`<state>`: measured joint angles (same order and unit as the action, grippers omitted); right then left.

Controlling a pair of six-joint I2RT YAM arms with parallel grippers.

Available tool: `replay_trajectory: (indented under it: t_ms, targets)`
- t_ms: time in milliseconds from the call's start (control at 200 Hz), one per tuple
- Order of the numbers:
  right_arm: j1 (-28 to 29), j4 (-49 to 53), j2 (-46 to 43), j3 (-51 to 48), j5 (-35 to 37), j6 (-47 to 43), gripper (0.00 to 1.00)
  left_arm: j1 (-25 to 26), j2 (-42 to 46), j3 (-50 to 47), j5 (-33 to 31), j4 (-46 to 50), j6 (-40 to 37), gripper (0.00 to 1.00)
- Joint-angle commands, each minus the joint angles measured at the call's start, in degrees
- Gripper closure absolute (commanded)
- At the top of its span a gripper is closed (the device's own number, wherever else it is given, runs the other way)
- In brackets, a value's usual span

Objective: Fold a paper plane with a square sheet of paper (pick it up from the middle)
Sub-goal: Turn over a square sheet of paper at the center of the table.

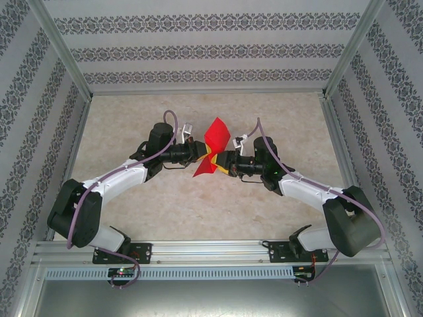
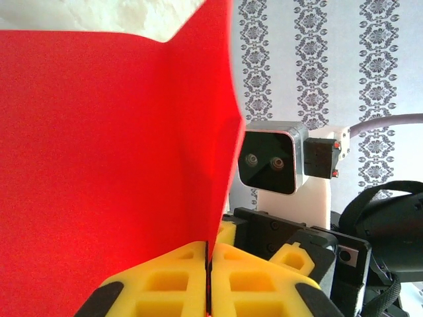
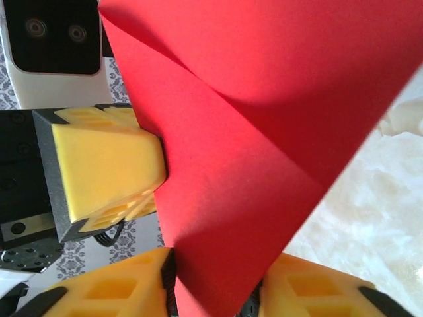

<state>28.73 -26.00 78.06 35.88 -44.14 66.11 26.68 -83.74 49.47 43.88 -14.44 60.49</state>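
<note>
The red sheet of paper [image 1: 216,137] is off the counter [image 1: 165,205], held in the air and rising from the left gripper [image 1: 197,156], where the 2 arms meet nose to nose. The left gripper's yellow fingers [image 2: 172,284] are pressed together with the sheet's lower edge caught in the seam between them. This side seems to serve as the anchor: the paper stands up from the pinch like a wall and should not slide or droop while the other arm works on it. The right gripper [image 1: 223,162] sits just beside the left gripper, facing it, and its fingers [image 3: 112,290] stand on either side of the sheet. They do not press on the paper yet, since the gap between them is still open. In the right wrist view, 1 diagonal crease runs across the sheet near the left gripper, and the panel beyond it bows outward, so the paper is partly folded and not yet a dart. Holding it in mid-air looks deliberate: a thin sheet lying flat gives fingers nothing to get under, while a lifted one offers both faces. I judge that the right gripper is placed to grip next to the left gripper, to sharpen the crease or swing a flap over. An off-line pinch could set a crooked fold.
</note>
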Motion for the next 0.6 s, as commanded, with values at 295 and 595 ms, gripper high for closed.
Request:
replay_trajectory:
  t_ms: [295,595]
  targets:
    - [-1.22,0.33,-2.37,0.51,0.11,-0.77,0.81,0.05,-0.34,-0.79,-0.03,-0.98,-2.02,0.86]
    - [-2.27,1.06,-3.33,0.16,-0.5,-0.98,0.88,0.0,-0.51,-0.63,-0.02,-0.52,-2.27,0.82]
